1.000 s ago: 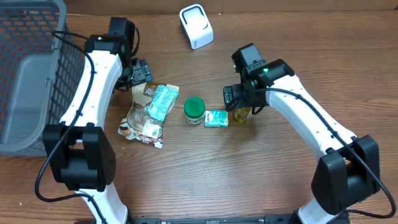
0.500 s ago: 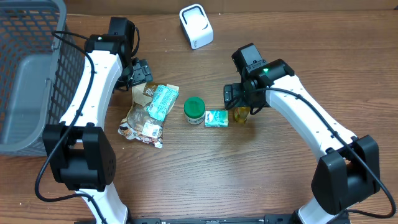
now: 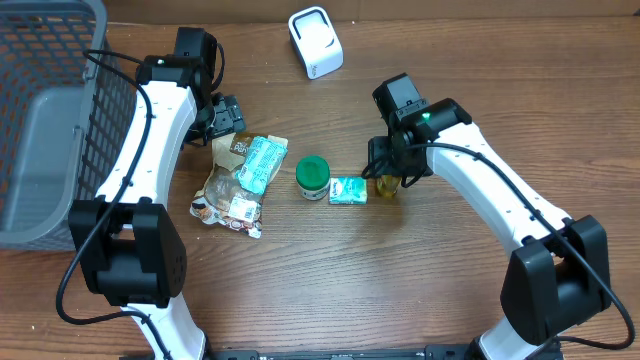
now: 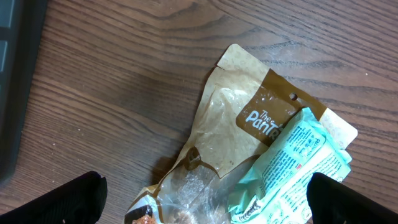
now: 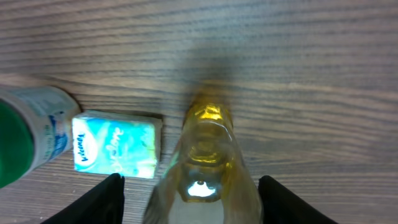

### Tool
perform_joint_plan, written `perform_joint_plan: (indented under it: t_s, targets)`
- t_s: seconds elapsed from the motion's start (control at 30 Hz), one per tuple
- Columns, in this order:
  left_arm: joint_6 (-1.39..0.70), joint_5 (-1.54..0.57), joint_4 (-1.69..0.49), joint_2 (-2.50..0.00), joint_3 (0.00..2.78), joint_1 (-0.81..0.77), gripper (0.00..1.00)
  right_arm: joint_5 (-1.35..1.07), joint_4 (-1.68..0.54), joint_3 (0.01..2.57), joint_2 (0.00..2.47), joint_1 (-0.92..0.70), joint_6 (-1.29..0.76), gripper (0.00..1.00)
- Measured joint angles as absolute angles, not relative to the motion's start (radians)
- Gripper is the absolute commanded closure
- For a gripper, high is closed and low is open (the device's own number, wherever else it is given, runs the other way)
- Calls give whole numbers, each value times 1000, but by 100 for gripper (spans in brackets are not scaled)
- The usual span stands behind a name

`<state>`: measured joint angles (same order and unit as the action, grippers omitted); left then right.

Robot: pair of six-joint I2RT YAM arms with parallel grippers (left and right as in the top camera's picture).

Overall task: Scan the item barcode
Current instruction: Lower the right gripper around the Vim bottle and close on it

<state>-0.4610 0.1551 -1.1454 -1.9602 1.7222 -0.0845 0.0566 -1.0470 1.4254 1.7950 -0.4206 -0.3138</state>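
The yellow bottle [image 5: 208, 162] is standing upright on the worktop [image 3: 470, 70], just right of the little tissue pack [image 3: 348, 190] and the green-lidded jar [image 3: 313, 177]. The right fingers [image 5: 102, 202] are sitting on either side of it. They've been closing in over the last second, from wide open to about partway. The right-hand one is looking like it's touching the bottle, but I'm still seeing a sliver of worktop on the other side, so I'm guessing it's not properly gripped yet. That makes this the pick-up step, with the actual scan still to come. The white scanner [image 3: 315, 42] is sitting well apart, up at the far edge.

The left fingers [image 4: 68, 199] are hanging fully open over the brown snack pouch [image 4: 249, 124] and the teal packet [image 4: 298, 168], holding nothing.
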Motion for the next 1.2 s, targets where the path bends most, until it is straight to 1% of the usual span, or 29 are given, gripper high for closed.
perform_joint_plan:
  t_s: [0.23,0.43,0.7,1.1,1.2]
  targets:
    - [-461,155,-1146,-1960,1722,-84,0,59,-1039,1415,1795,-420,-314,41]
    - [-461,155,-1146,-1960,1722,-84,0,59,-1038,1415,1795,-420,-315,36]
    - [-461,155,-1146,-1960,1722,-84,0,60,-1032,1415,1795,-421,-314,38]
    - [-461,155,-1145,-1960,1722,-84,0,78,-1050,1433,1795,-420,-314,37]
    - [-461,155,-1146,-1960,1722,-84,0,80,-1052,1435,1795,-421,-314,38]
